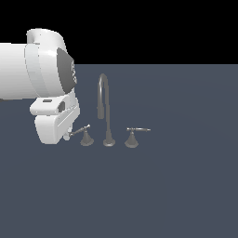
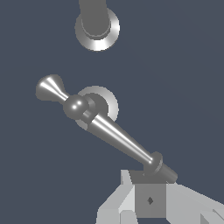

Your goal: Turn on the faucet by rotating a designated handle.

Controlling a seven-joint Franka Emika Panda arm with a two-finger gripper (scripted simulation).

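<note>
While gripper [image 2: 151,199] sits at tip of handle [image 2: 114,136], one finger pad [image 2: 150,200] touches lever end; jaw spread cannot be told. Handle stands on faucet [image 1: 107,111] at exterior view's left of spout. No legible writing visible.

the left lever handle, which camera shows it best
The wrist view: the handle fills the frame from above, its lever running from cone base to tip, which lies at the end effector. In the exterior view the handle is small, its tip meeting the arm's white body.
</note>
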